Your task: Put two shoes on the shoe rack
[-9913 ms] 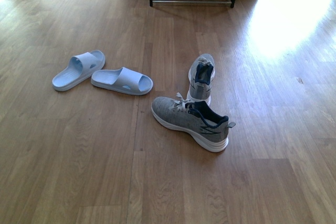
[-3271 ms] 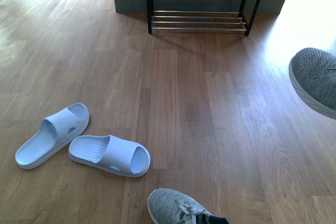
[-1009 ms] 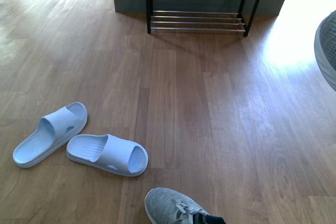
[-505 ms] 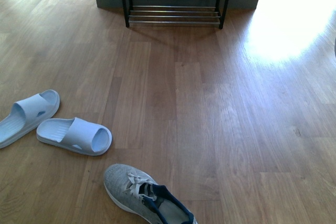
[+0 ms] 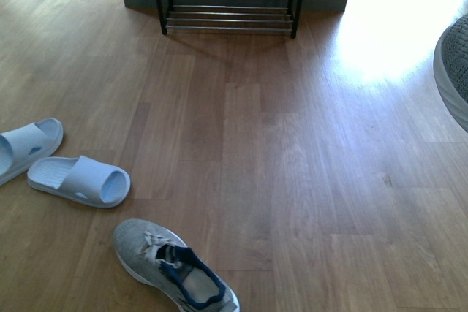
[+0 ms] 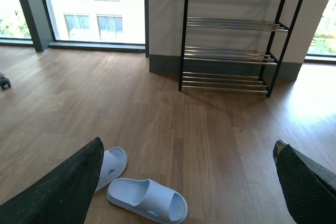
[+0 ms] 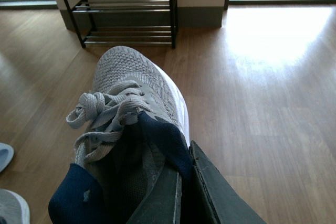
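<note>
At top centre, shoe rack (image 5: 228, 18): by wall.
Right hand (image 7: 182, 184): clamped on grey sneaker (image 7: 131, 87).
Left hand (image 6: 187, 145): wide.
Lower left: second sneaker (image 5: 172, 268), slides (image 5: 79, 179) on floor.

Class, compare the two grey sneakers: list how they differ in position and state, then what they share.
The floor sneaker rests on the wooden floor; the held sneaker is lifted, its navy collar clamped by the right gripper. The floor sneaker lies beside a pale-blue slide; the held sneaker hangs far right. The held sneaker's toe points at the shoe rack; the floor sneaker's points toward the slide. Both: grey knit, navy lining.
</note>
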Controlling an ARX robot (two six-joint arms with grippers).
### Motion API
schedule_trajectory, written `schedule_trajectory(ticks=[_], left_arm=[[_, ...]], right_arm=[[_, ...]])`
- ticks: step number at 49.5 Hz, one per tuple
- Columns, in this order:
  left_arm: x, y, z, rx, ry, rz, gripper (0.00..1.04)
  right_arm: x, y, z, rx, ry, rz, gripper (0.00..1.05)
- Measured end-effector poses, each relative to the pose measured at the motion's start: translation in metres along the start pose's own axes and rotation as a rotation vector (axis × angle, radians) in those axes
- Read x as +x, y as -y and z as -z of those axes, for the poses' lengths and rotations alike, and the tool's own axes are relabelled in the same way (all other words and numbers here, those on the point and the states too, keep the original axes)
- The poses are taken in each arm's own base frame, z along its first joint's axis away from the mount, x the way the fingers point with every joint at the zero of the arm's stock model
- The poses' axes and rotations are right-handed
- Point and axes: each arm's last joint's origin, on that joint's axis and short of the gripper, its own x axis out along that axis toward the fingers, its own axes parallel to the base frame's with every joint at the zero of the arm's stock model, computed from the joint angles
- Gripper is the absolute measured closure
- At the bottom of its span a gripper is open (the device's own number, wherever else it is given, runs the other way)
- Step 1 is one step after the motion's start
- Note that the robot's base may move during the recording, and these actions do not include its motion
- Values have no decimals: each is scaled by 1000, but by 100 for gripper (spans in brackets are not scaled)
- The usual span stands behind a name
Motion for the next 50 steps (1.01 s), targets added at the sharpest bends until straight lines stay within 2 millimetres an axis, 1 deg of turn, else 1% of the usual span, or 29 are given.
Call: schedule_trajectory(ticks=[14, 15, 16, 17, 19, 21, 22, 24, 26, 27, 28, 29, 33, 35, 38, 46, 50], left_arm=[[0, 0, 0, 0, 0, 3, 9], [1, 0, 1, -20, -34, -17, 9], [1, 0, 2, -70, -106, -46, 9], [1, 0, 2, -148, -193, -95, 9], [4, 0, 4, -309, -360, -132, 9], [10, 1, 9, -475, -434, -156, 9], [15, 2, 12, -580, -458, -167, 9], [26, 4, 15, -738, -480, -190, 9], [36, 7, 16, -814, -498, -197, 9], [47, 10, 16, -866, -512, -203, 9], [52, 11, 17, -875, -523, -203, 9], [62, 14, 18, -897, -545, -206, 9], [97, 23, 28, -905, -631, -226, 9], [115, 28, 42, -893, -704, -246, 9], [134, 35, 64, -870, -811, -271, 9], [172, 55, 105, -810, -993, -310, 9], [179, 63, 119, -773, -1071, -330, 9]], right_arm=[[0, 1, 1, 3, -6, 22, 103], [0, 1, 1, 3, -6, 22, 103], [0, 1, 1, 3, -6, 18, 103], [0, 1, 1, 3, -5, 16, 103], [0, 1, 1, 3, -5, 12, 103], [0, 0, 1, 3, -5, 6, 103], [0, 0, 1, 3, -4, 1, 103], [0, 0, 1, 3, -4, -2, 103], [0, 0, 1, 3, -4, -3, 103], [0, 0, 1, 3, -4, -2, 103], [0, 0, 1, 3, -4, -1, 103], [0, 0, 1, 3, -5, 1, 103], [0, 0, 1, 3, -5, 8, 103], [0, 0, 1, 3, -5, 12, 103], [0, 0, 1, 3, -5, 13, 103], [0, 0, 1, 3, -5, 7, 103], [0, 0, 1, 3, -5, 5, 103]])
